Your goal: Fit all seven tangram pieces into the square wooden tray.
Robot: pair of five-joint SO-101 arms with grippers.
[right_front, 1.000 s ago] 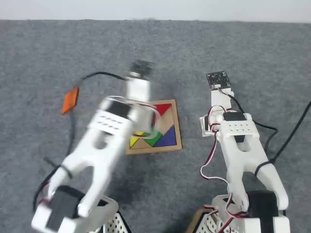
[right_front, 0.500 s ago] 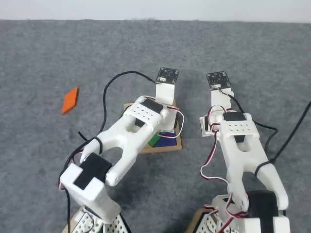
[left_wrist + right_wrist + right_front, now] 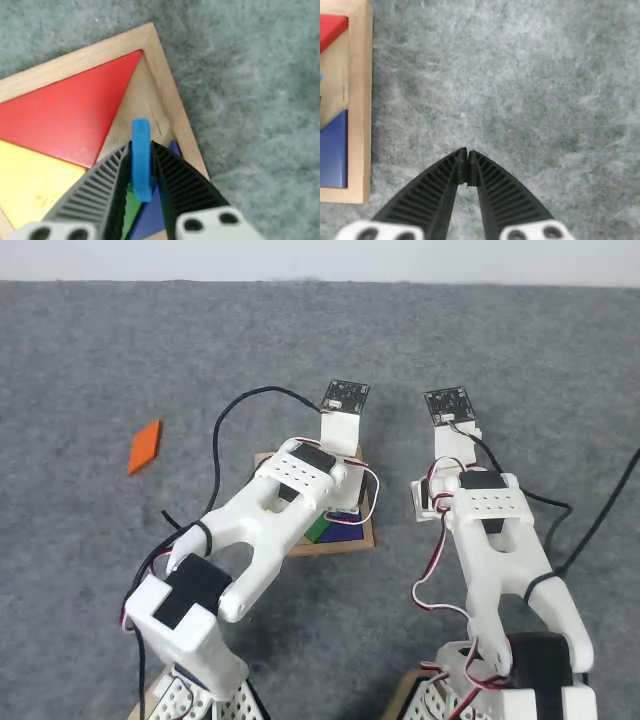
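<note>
Left claw (image 3: 141, 151) gripped small blue tangram piece (image 3: 141, 131) on edge above bare gap (image 3: 134, 102) in square wooden tray (image 3: 165, 97); placing step in hand. Next move likely called for laying it flat into gap. Right claw (image 3: 468, 161) hung pinched shut, empty, beside tray. Orange parallelogram piece (image 3: 145, 446) lay well apart on grey desk (image 3: 520, 340)

1. The table (image 3: 520, 340) is grey with a fine mottled fleck.
2. The square wooden tray (image 3: 167, 100) is pale tan with bare wood grain.
3. Its pieces are a red triangle (image 3: 65, 115), a yellow piece (image 3: 35, 185), a green piece (image 3: 318, 530) and a dark blue piece (image 3: 332, 150).
4. The light blue piece (image 3: 141, 135) is a brighter, paler blue.
5. The parallelogram (image 3: 146, 445) is plain orange.
6. The left tool (image 3: 141, 147) and right tool (image 3: 468, 152) are black and ribbed.
7. The left arm (image 3: 250, 530) and right arm (image 3: 495, 540) are white with black motors.
</note>
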